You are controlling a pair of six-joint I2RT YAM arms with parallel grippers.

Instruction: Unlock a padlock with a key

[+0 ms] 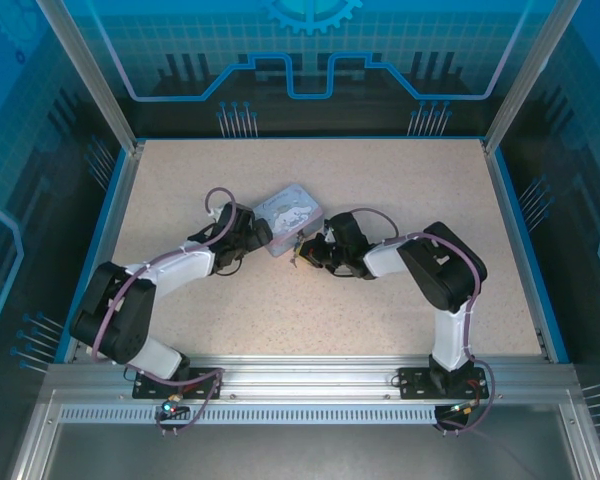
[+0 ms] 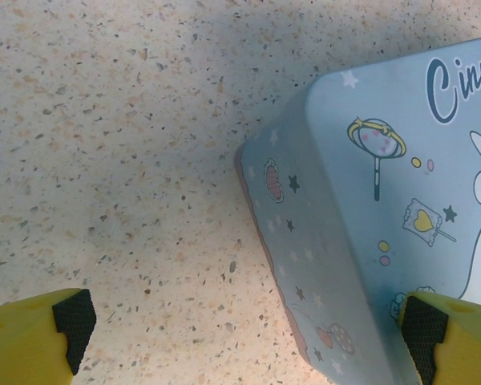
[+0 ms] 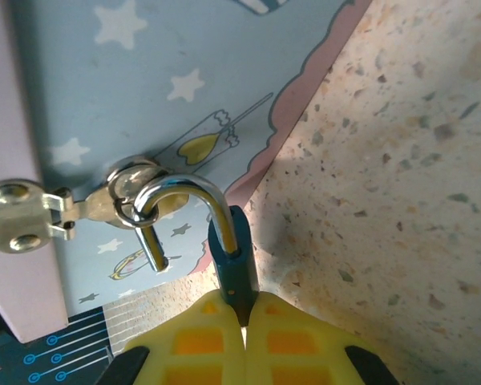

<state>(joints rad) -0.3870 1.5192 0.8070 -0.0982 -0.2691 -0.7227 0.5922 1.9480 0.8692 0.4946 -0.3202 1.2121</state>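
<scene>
The padlock has a dark teal body and a silver shackle. The shackle is hooked through the ring of the metal hasp on the pale blue tin box, and its short leg hangs free of the body. My right gripper is shut at the bottom of the padlock body, at the box's near right side. My left gripper stands open, straddling a corner of the tin box, with one pad over the table and the other over the lid. The key is hidden.
The tin box sits mid-table between the two arms. The speckled table is bordered by a blue rim and metal frame posts. Purple cables run along both arms.
</scene>
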